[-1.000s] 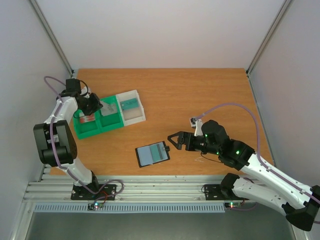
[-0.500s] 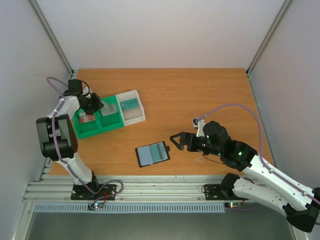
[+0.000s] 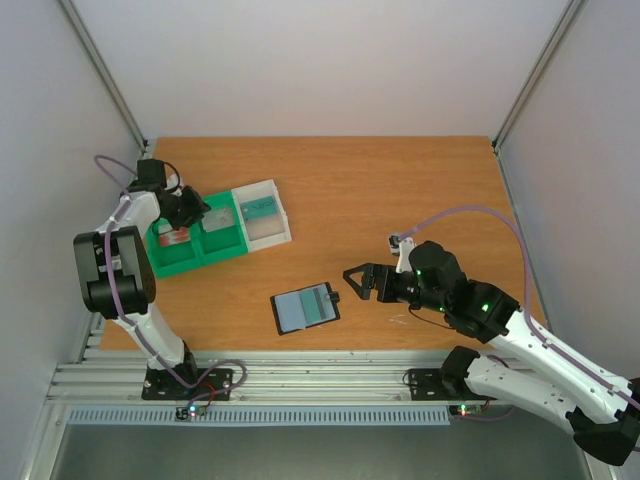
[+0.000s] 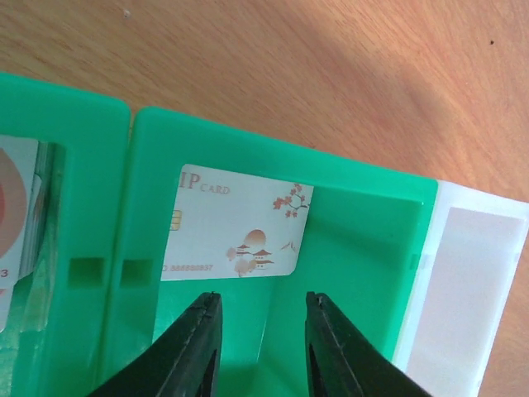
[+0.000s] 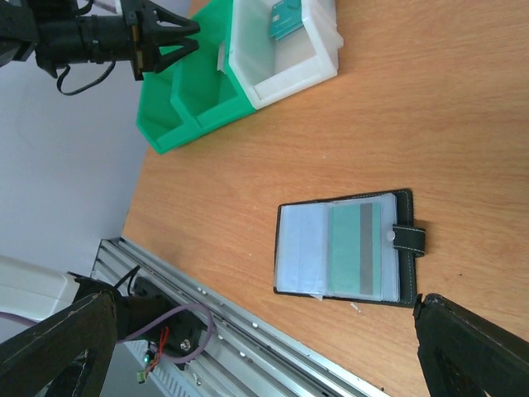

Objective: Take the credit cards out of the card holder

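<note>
The left gripper (image 4: 262, 299) hovered over a green plastic compartment tray (image 4: 364, 248). Its black jaws were narrowly parted and held nothing. A whitish credit card with red blossoms (image 4: 235, 227) lay in the compartment just beyond them. The flat black bifold card holder (image 3: 305, 309) lay open on the orange-brown wooden table (image 3: 400, 190), with a teal card (image 5: 355, 248) in its pocket. The right gripper (image 3: 352, 283) stood wide open and empty beside the snap tab (image 5: 407, 238). With nothing pinning it, the holder would likely slide when that card was pulled.

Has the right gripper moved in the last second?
Yes. The right gripper has backed slightly rightward, away from the unmoved card holder.
</note>
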Controlling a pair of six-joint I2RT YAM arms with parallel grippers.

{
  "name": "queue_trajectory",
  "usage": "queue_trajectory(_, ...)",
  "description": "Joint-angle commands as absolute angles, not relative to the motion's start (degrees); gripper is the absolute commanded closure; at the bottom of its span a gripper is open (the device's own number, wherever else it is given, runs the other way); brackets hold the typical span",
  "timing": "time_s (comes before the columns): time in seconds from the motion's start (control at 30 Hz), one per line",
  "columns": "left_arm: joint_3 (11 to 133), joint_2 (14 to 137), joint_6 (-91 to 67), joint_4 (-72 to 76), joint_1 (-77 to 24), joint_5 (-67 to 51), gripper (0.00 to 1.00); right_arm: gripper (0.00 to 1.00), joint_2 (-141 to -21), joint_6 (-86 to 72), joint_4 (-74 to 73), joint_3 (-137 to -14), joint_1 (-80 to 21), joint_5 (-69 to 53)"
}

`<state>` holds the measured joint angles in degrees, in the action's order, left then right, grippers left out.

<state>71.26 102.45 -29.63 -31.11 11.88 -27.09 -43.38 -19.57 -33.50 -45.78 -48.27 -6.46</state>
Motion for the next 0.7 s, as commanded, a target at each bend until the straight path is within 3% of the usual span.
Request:
queue_trajectory(0.0, 73.89, 101.89, -28.47, -33.53, 12.04, -25.48, 0.69, 0.02, -43.14, -16.90, -34.51, -47.29, -48.34, -5.47)
queue_trajectory(0.27, 74.21, 96.25, -27.45, -40.11, 12.04, -24.87, 0.47, 0.01, -47.84, -13.03, -42.37, -52.39, -48.32, -0.41)
queue_trajectory(0.47, 70.27, 87.92, -26.56, -45.51, 12.04, -29.45, 0.44, 0.02, -53.36, -13.07, -40.15, -51.51, -48.34, -6.81)
queue_trajectory(0.6, 65.23, 80.50, -26.75, -47.11, 11.61, -33.50, 0.48, 0.12, -56.58, -13.42, -36.76, -49.43, -48.34, -10.67)
queue_trajectory(0.67, 63.19, 76.90, -26.36, -48.42, 10.98, -34.53, 0.51, 0.25, -57.79, -13.89, -33.99, -47.79, -48.34, -12.29)
